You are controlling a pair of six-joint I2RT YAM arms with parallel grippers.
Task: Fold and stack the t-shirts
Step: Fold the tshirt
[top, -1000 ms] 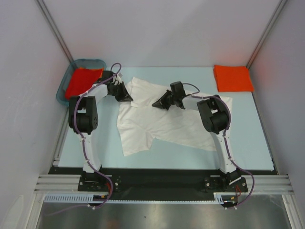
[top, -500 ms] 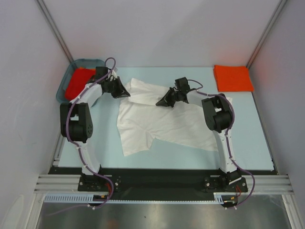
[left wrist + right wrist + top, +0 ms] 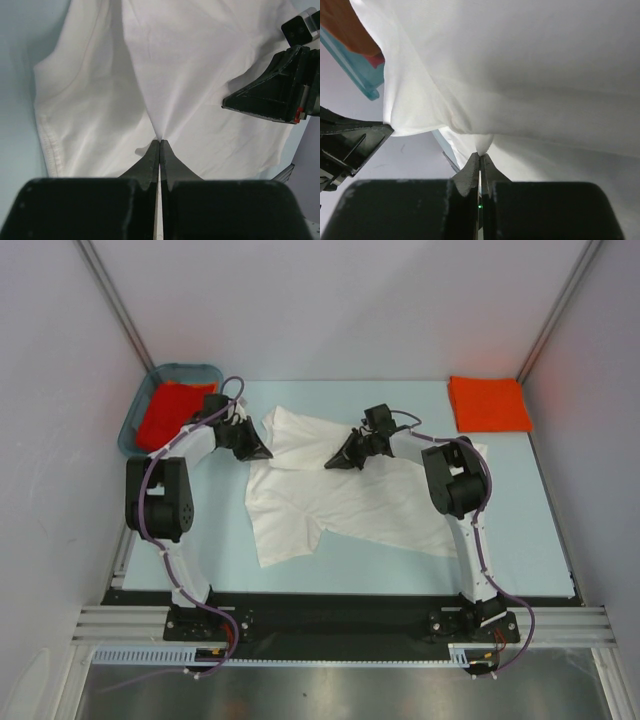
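An orange t-shirt [image 3: 165,412] lay in the teal basket [image 3: 186,368] at far left; the left gripper [image 3: 262,450] and right gripper [image 3: 331,464] each pinched shut on the white t-shirt [image 3: 350,502] spread mid-table [image 3: 540,535]; a folded orange shirt [image 3: 488,403] sat far right

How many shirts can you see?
3. The white t-shirt lies spread mid-table. One orange-red t-shirt sits in the teal basket, far left. A folded orange-red t-shirt lies at the far right. The basket may hide more.

Overhead; wrist close-ups on same t-shirt [image 3: 360,505]
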